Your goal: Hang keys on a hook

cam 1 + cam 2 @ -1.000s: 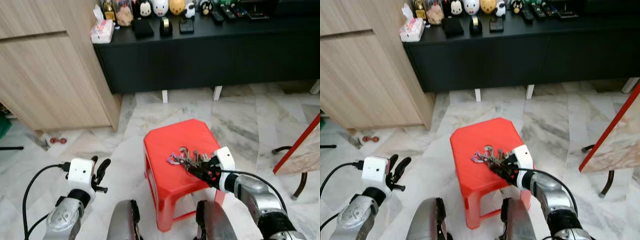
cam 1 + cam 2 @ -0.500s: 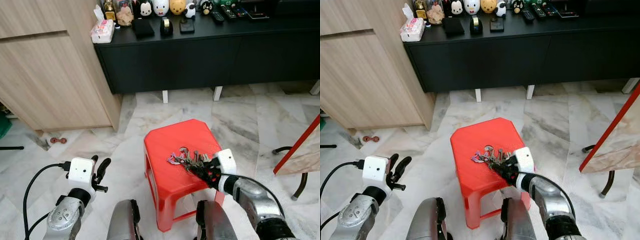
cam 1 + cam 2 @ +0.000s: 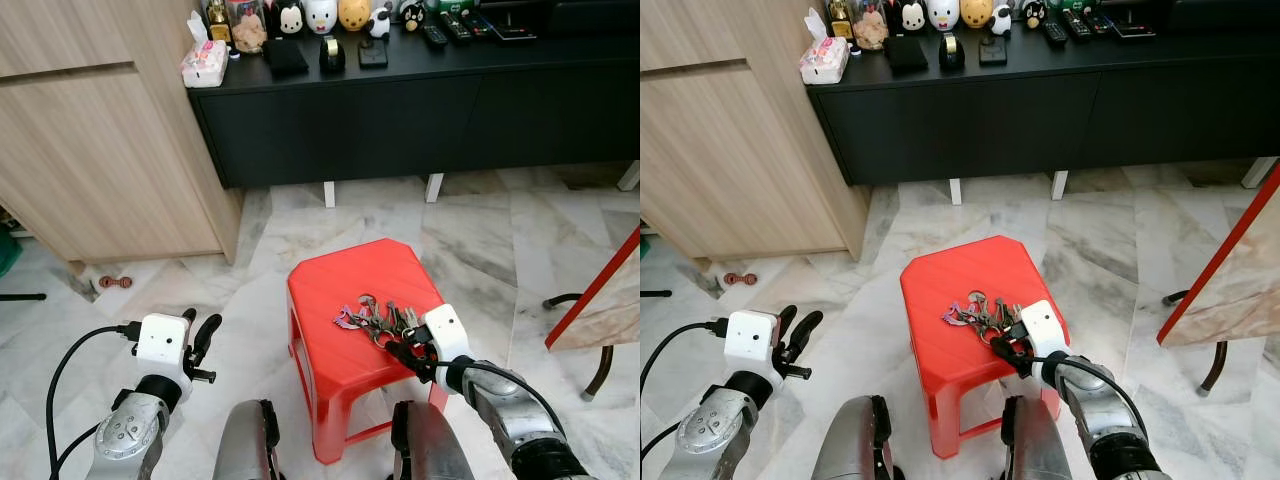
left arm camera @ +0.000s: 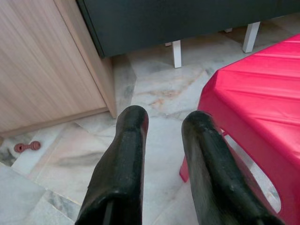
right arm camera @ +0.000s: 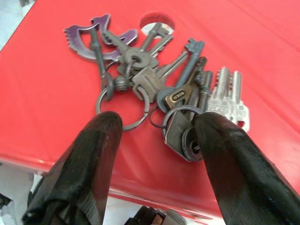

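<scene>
- Landmark = red stool (image 3: 345,300), standing on marble floor (image 3: 470,230) in front of black sideboard (image 3: 420,110).
- Keys (image 3: 375,318): bunch lying flat on stool top, toward the robot-right/near part of the seat, next to the round hole in the seat. Several metal keys, a few rings, a purple tag (image 5: 89,35) at the end farthest from the gripper.
- R gripper (image 5: 154,140): at stool's near-right edge, low over the seat, fingers spread wide, nothing held. One finger sits either side of the ring end of the bunch, so it brackets the rings but hasn't closed yet.
- L gripper (image 4: 164,154): off stool's left side, over the floor, fingers apart, empty, idle.
- Handling, my guess: bunch is light-ish but floppy; keys will swing + splay once lifted, no stiffness at all. Metal on smooth plastic = slippery, could skate away if nudged sideways. Not fragile.
- Where to grab: pinch across the cluster of rings/key heads nearest the fingers, not the blades or the tag. That leaves a ring hanging free for the hook.
- Risk: flat keys are hard to get under; fingertips may scrape the seat or catch just one key.
- Hook: can't spot one from here.
</scene>
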